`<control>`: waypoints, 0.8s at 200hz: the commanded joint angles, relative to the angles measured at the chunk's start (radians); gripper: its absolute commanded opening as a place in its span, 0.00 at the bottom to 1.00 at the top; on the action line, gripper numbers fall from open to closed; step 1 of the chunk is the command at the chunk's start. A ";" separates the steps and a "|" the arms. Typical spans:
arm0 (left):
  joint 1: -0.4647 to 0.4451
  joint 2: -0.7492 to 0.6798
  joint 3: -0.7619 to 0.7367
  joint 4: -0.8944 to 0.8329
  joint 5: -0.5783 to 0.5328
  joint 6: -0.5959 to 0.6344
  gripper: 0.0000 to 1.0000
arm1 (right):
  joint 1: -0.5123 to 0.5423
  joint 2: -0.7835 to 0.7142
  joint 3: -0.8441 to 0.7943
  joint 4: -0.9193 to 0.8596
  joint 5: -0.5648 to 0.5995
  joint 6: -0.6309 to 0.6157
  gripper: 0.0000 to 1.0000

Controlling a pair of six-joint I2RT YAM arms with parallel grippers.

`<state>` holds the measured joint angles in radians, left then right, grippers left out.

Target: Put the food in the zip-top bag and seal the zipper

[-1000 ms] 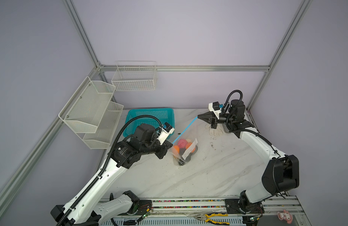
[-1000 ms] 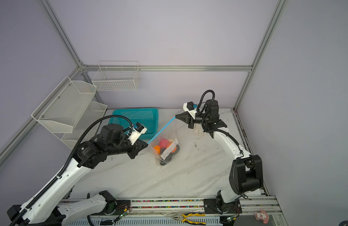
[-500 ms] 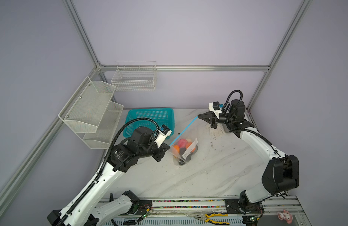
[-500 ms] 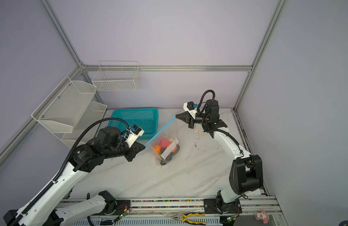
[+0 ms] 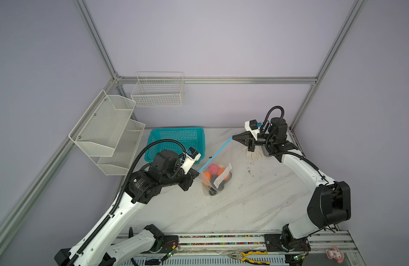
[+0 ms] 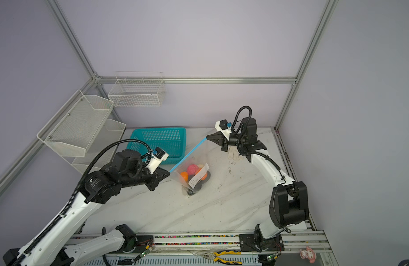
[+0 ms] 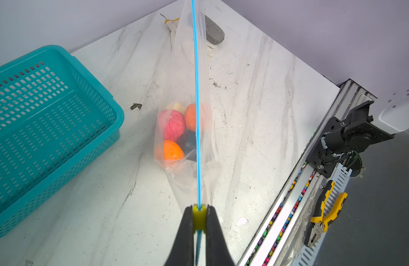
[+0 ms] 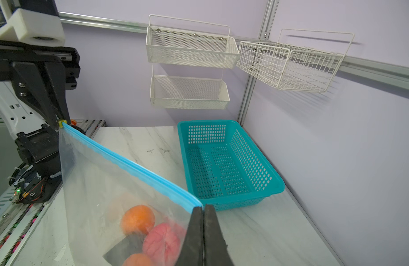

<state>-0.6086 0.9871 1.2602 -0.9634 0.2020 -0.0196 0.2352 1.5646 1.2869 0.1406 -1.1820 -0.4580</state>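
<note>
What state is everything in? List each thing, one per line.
Bag: held up by its mouth.
Zipper: taut, looks closed along its length.
Slider: at one end of the zipper.
Food: inside the bag.
Basket: empty.
Left gripper: shut on slider.
Right gripper: shut on zipper's other end.

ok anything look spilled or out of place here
Nothing spilled: the toy food sits inside the zip-top bag, held up by its blue zipper between the left fingers and right fingers. Only strays: a white glove and grey oval object on the table beyond the bag, and yellow-handled pliers on the front rail.
</note>
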 commanded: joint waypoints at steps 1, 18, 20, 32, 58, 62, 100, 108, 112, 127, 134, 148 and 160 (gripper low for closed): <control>0.006 -0.005 -0.005 -0.036 0.020 -0.016 0.12 | -0.015 0.005 0.039 0.005 0.018 -0.010 0.00; 0.006 0.004 0.016 -0.015 0.030 -0.026 0.40 | -0.007 0.002 0.036 0.007 0.020 -0.010 0.00; 0.006 0.006 0.022 -0.009 0.034 -0.027 0.46 | -0.006 0.001 0.035 0.007 0.022 -0.010 0.00; 0.006 0.019 0.075 0.065 0.041 -0.032 0.68 | 0.002 -0.004 0.028 0.014 0.025 -0.010 0.00; 0.014 0.101 0.179 0.261 -0.017 -0.055 0.78 | 0.019 0.003 0.019 0.043 0.031 0.007 0.00; 0.018 0.132 0.213 0.258 -0.010 -0.057 0.78 | 0.019 0.006 0.021 0.040 0.034 0.008 0.00; 0.052 0.417 0.527 0.112 0.123 -0.090 0.66 | 0.021 0.010 0.037 0.017 0.057 0.005 0.00; 0.053 0.472 0.542 0.114 0.142 -0.089 0.66 | 0.022 0.008 0.035 0.029 0.060 0.014 0.00; 0.055 0.485 0.547 0.112 0.143 -0.087 0.65 | 0.022 0.008 0.034 0.033 0.061 0.018 0.00; 0.060 0.526 0.571 0.100 0.156 -0.080 0.65 | 0.022 0.012 0.039 0.034 0.062 0.022 0.00; 0.063 0.541 0.583 0.091 0.166 -0.077 0.64 | 0.021 0.015 0.044 0.031 0.062 0.021 0.00; 0.066 0.572 0.606 0.069 0.191 -0.075 0.61 | 0.024 0.018 0.048 0.028 0.067 0.022 0.00; 0.066 0.594 0.623 0.051 0.210 -0.078 0.57 | 0.024 0.020 0.052 0.025 0.068 0.022 0.00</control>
<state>-0.5514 1.5692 1.7470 -0.8700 0.3355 -0.0948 0.2535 1.5772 1.3010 0.1440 -1.1137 -0.4458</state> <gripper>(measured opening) 0.602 0.042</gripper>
